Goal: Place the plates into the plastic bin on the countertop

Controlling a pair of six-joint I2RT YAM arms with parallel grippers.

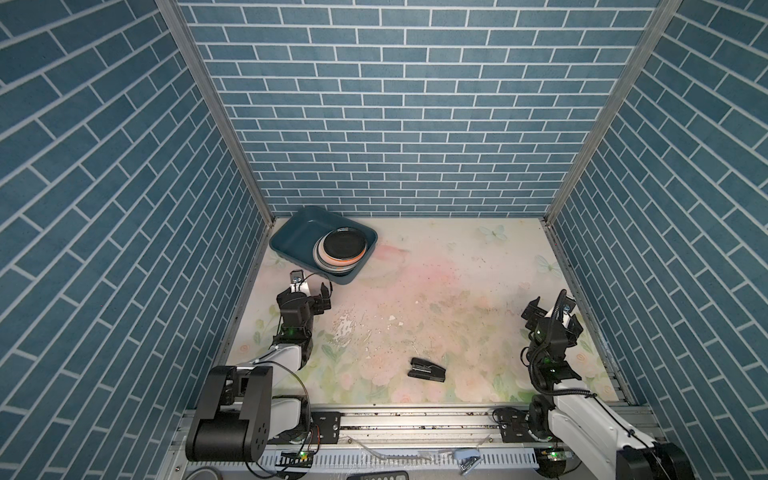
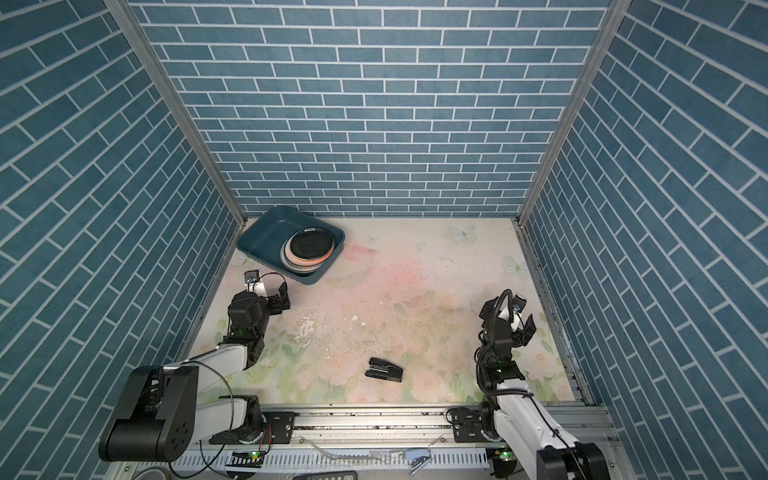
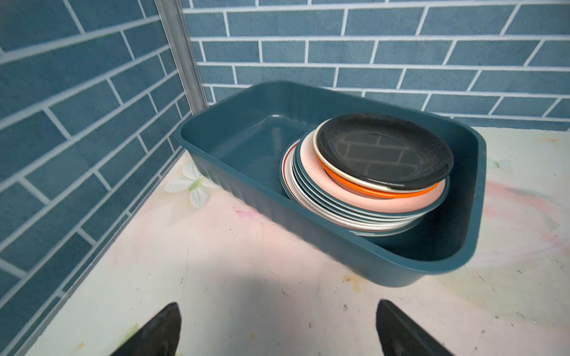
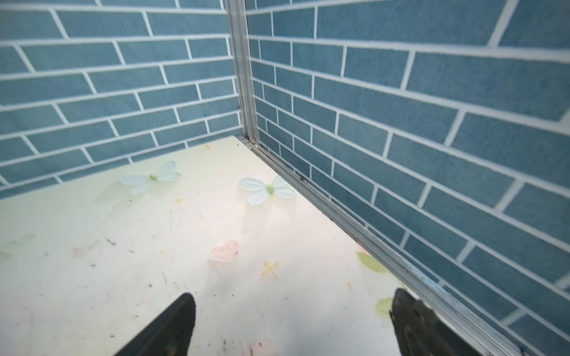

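Observation:
The dark teal plastic bin (image 1: 291,237) (image 2: 266,235) sits angled in the far left corner of the flowered countertop (image 1: 436,291). Inside its right half is a stack of plates (image 1: 340,249) (image 2: 311,248). In the left wrist view the plates (image 3: 382,151) show a black one on top, then cream-rimmed, orange, pink and several teal-rimmed white ones, within the bin (image 3: 234,132). My left gripper (image 1: 311,296) (image 2: 270,297) (image 3: 277,308) hovers open and empty just short of the bin's near corner. My right gripper (image 1: 555,311) (image 2: 510,313) (image 4: 293,294) is open and empty by the right wall.
A small black stapler-like object (image 1: 427,369) (image 2: 384,370) lies on the countertop near the front, between the two arms. Blue brick walls close in the left, back and right sides. A metal rail runs along the front edge.

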